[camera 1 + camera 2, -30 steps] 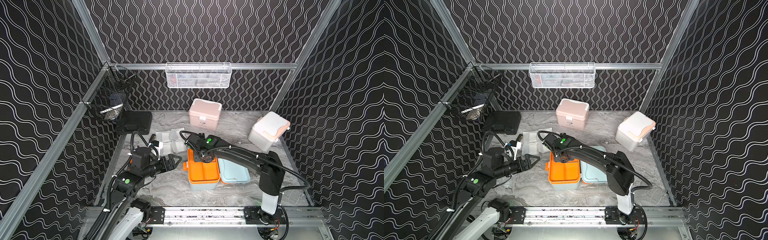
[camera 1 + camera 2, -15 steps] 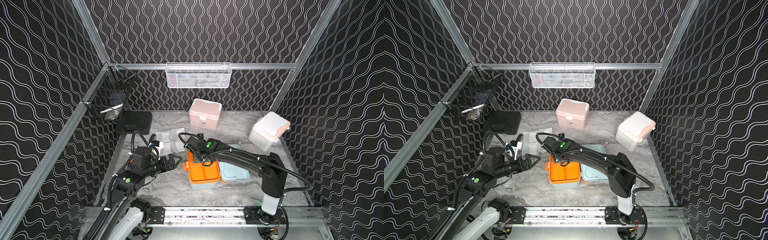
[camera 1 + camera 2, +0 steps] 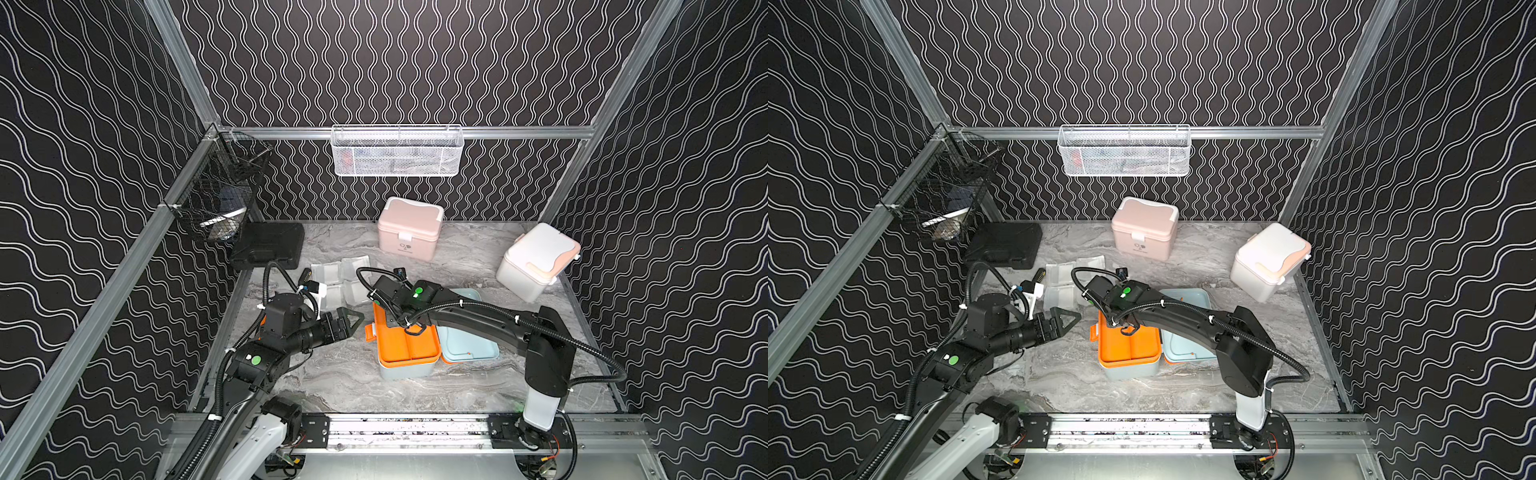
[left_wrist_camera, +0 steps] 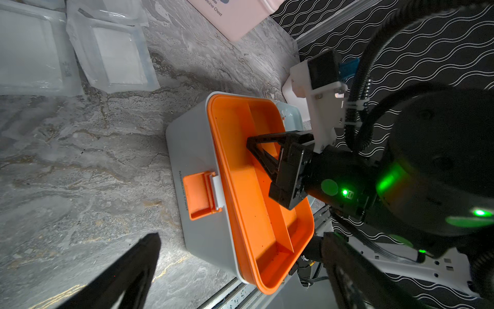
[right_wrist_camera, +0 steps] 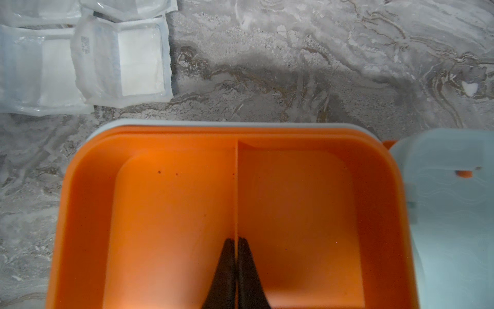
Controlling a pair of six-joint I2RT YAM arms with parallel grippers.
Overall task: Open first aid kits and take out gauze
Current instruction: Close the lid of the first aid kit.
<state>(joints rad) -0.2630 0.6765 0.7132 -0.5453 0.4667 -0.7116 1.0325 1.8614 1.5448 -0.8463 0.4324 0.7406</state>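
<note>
Pinching the thin divider (image 5: pixel 236 187) of the orange tray (image 5: pixel 173 227), the right gripper (image 5: pixel 236 242) is seen from above with its fingers pressed together, one on each side of that wall. The tray is seated in the pale blue-grey kit (image 3: pixel 405 372), which stands open near the front middle of the table (image 3: pixel 332 382). Its lid (image 3: pixel 469 349) is laid flat just beside it, on the robot's right. Both tray compartments are shown empty.

Several gauze packets (image 3: pixel 340 278) are laid on the table beyond the kit's far left corner, apart from it.

The divider runs along the tray's long axis and passes directly between the right fingers, so the tray lies under that gripper, not to either side. A release of the divider is judged to be the coming move, with the tray left seated in the kit.

The left gripper (image 3: pixel 353 322) is held spread wide, just left of the kit and pointed toward it, touching nothing. The pink kit (image 3: pixel 409 230) and white kit (image 3: pixel 536 262) are shut, well apart at the back.
</note>
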